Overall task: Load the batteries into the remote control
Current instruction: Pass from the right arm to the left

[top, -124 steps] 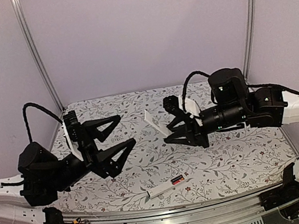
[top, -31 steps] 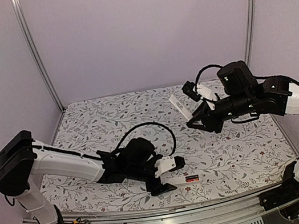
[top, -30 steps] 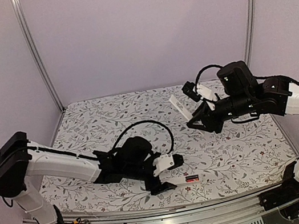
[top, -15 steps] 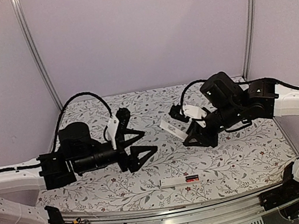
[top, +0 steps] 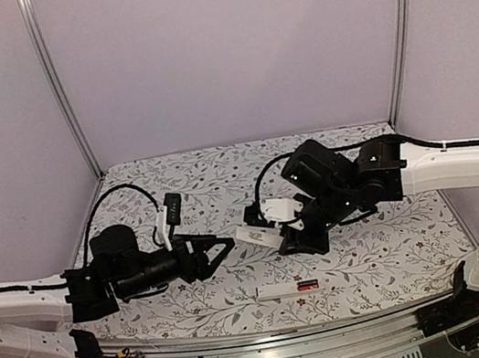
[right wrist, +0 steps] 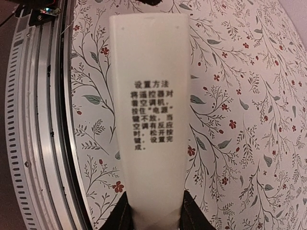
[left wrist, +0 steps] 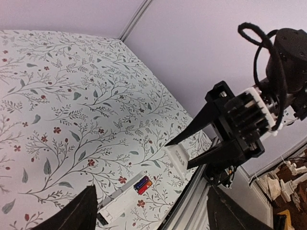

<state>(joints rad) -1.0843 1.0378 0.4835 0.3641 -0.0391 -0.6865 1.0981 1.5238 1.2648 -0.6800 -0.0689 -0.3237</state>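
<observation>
The right pincer (top: 281, 232) was pinching one short end of a thin white cover plate (right wrist: 148, 120). It held the plate in the air over the middle of the worktop (top: 391, 250), printed face toward the wrist camera. That grip probably left the free end available to be set against the remote's compartment. The left pincer (top: 216, 254) hovered just left of the plate, its fingers spread wide and holding nothing, pointed toward the right arm, perhaps placed to help. The remote control (top: 277, 294) lay flat close to the near edge of the worktop, nearer than both pincers and touched by neither. The recessed compartment at its right end was uncovered, and the batteries (left wrist: 143, 184), one red and one dark, lay side by side in it. Judging by that, the loading looked done, with only the cover not yet fitted.
</observation>
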